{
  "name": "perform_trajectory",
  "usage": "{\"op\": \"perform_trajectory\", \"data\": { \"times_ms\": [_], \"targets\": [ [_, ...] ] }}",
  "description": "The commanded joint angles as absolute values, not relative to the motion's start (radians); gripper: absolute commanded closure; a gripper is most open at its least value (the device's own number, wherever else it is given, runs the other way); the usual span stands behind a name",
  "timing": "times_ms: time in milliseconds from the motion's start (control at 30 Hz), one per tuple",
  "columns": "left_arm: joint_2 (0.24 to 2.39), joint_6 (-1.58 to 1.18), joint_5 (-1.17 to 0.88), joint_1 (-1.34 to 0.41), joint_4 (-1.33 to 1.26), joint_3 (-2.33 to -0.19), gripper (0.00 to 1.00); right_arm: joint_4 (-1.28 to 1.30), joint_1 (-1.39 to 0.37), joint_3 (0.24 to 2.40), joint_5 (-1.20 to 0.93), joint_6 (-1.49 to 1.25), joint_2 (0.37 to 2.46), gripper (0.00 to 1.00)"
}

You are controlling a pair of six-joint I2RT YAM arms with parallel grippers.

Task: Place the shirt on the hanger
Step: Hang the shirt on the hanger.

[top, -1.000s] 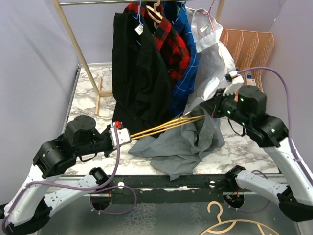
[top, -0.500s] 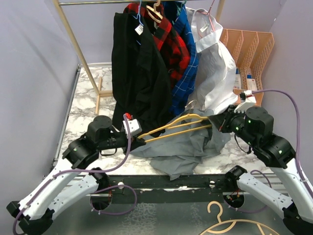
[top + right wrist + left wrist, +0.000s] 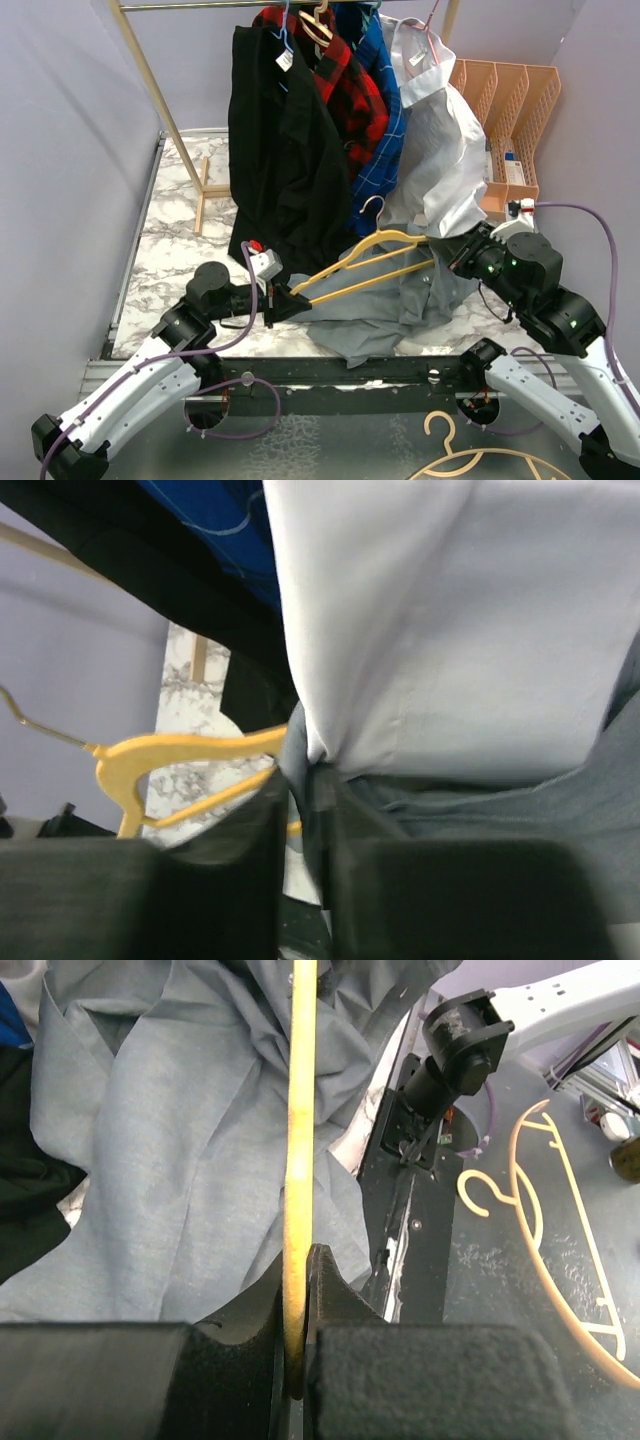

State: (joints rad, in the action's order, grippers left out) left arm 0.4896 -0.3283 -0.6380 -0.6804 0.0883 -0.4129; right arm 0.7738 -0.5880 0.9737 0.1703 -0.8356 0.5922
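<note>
L pincer (image 3: 298, 300) clamped, R pincer (image 3: 445, 250) opening.

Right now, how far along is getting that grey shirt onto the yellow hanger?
Done: the hanger is lifted, its end clamped in the left pincer. In hand: the right pincer is letting go of a fold of the shirt. Left: it lies heaped on the table, only one shoulder on the hanger.

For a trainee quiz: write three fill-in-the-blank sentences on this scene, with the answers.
The left tool is shut on the ___ hanger.
The grey shirt lies crumpled on the ___-patterned table.
In the top view, the black garment hangs ___ of the red plaid shirt.
Missing: yellow; marble; left.
</note>
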Motion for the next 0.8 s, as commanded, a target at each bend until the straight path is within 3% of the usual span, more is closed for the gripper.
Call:
{"op": "perform_trajectory", "data": {
  "times_ms": [0, 67, 100, 267, 467, 567, 767],
  "targets": [
    [0.487, -0.336, -0.646, -0.671, -0.026, -0.474, 1.00, 0.823, -0.594, 1.041, 0.203, -0.854, 0.598, 0.62],
    [0.468, -0.333, -0.640, -0.672, -0.007, -0.476, 1.00, 0.854, -0.594, 1.078, 0.177, -0.804, 0.628, 0.23],
    [0.465, -0.333, -0.642, -0.671, -0.004, -0.477, 1.00, 0.860, -0.594, 1.098, 0.167, -0.775, 0.640, 0.14],
    [0.481, -0.327, -0.628, -0.670, 0.011, -0.493, 1.00, 0.903, -0.594, 1.322, 0.138, -0.578, 0.710, 0.11],
    [0.481, -0.271, -0.640, -0.669, 0.149, -0.590, 1.00, 1.097, -0.594, 1.628, 0.254, -0.318, 0.828, 0.09],
    [0.457, -0.214, -0.664, -0.670, 0.238, -0.647, 1.00, 1.078, -0.593, 1.596, 0.283, -0.155, 0.833, 0.08],
    [0.448, -0.146, -0.644, -0.670, 0.305, -0.714, 1.00, 0.969, -0.594, 1.415, 0.101, 0.307, 0.800, 0.06]
  ]
}}
